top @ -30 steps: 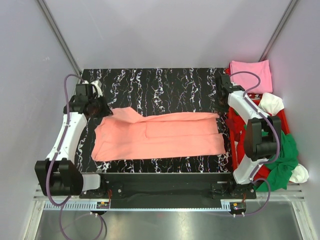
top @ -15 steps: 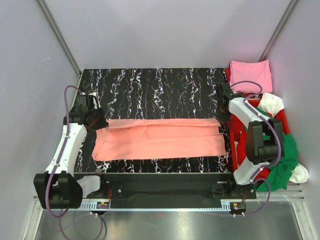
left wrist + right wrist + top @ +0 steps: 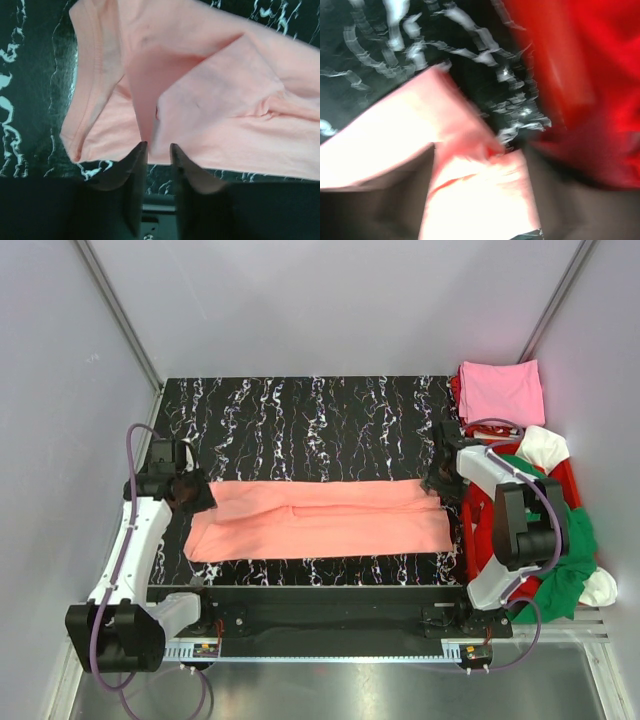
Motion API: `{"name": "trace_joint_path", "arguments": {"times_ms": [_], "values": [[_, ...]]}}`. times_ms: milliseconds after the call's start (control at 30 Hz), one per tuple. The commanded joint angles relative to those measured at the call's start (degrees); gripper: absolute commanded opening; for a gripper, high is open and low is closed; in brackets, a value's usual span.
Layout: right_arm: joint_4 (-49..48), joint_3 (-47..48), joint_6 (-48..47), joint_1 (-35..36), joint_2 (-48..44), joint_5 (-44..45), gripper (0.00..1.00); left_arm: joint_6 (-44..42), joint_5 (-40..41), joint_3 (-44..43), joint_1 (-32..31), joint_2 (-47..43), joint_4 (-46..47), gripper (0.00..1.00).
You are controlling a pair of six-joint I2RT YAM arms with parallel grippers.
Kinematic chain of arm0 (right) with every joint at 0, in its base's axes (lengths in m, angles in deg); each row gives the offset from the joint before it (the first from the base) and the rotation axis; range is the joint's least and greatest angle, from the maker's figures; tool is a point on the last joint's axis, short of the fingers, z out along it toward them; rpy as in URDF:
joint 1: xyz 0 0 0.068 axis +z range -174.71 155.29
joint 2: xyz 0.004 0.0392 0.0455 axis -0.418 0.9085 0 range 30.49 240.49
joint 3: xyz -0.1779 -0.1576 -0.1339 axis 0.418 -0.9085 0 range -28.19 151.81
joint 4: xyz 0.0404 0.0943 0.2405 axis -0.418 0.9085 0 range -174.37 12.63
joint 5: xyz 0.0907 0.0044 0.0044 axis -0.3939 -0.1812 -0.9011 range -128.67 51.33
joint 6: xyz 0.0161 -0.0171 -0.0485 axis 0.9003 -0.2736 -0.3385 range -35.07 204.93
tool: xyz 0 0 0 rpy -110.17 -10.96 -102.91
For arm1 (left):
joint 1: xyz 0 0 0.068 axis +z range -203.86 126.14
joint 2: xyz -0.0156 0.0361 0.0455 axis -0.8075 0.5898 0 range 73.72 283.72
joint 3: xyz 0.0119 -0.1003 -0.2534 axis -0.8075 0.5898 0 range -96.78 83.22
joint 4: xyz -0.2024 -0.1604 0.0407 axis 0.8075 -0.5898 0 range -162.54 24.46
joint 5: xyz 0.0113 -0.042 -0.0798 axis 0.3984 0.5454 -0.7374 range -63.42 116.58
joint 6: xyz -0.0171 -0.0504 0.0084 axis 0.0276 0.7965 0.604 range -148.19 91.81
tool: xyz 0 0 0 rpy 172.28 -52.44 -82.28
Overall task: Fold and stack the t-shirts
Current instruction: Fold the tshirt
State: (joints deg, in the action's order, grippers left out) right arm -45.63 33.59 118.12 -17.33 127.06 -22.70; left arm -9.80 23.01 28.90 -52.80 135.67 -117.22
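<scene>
Far edge of salmon-orange soft cloth t-shirt now pulled nearer, lengthwise fold progressing; left claw opens above it, right claw too blurred to tell.

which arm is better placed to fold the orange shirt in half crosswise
Left, probably: the left gripper hovers open over the salmon shirt at its left end, and carrying it rightward ends nearer the folded pink shirt. The right gripper sits at the other end, its grip too blurred to confirm.

Bright, even, sharp from overhead. Crisp at the left wrist, dark along the bottom edge. Badly smeared at the right wrist, blown out on the salmon-orange t-shirt.
</scene>
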Motion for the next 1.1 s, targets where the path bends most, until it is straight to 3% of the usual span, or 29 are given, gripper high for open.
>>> {"name": "trace_joint_path", "arguments": {"times_ms": [0, 67, 167, 300, 467, 633, 667, 767, 867, 1067], "values": [[-0.6, -1.6, 1.0, -0.7, -4.7, 3.5, 0.87, 0.7, 2.3, -2.4, -0.2, -2.6, -4.5, 0.54], [0.2, -1.8, 1.5, -0.7, -6.2, 4.7, 1.0, 0.7, 2.5, -2.5, -0.2, -4.1, -6.3, 0.62], [1.9, -0.1, 1.1, -0.7, -9.2, 5.5, 1.0, 1.3, 2.3, -1.8, -0.2, -6.7, -5.7, 0.67], [1.5, 2.6, 0.9, 1.3, -13.9, -1.4, 0.96, 3.1, 1.6, -0.8, -0.2, -7.2, -0.8, 0.66], [-3.7, 9.3, 0.5, 18.3, -12.5, -10.4, 0.92, 3.7, 0.3, -2.6, 0.1, -6.1, 3.7, 0.6], [-5.7, 25.3, -1.6, 31.7, 2.6, -15.7, 0.87, 4.2, 0.6, 0.7, 2.4, -13.0, 6.9, 0.57], [-5.9, 28.1, -2.4, 34.2, 5.5, -20.4, 0.86, 4.5, 0.2, 2.0, 2.5, -14.4, 7.6, 0.57], [-7.4, 38.2, -4.6, 36.1, 16.3, -29.1, 0.84, 6.2, -2.7, 7.4, 2.5, -20.0, 9.9, 0.57], [-5.3, 49.2, -7.2, 38.1, 26.5, -34.1, 0.82, 5.3, -4.3, 6.3, 2.4, -23.4, 10.5, 0.59], [1.9, 68.6, -11.0, 41.0, 42.5, -38.0, 0.81, 5.6, -4.2, 8.0, 2.4, -27.3, 12.7, 0.59]]}}
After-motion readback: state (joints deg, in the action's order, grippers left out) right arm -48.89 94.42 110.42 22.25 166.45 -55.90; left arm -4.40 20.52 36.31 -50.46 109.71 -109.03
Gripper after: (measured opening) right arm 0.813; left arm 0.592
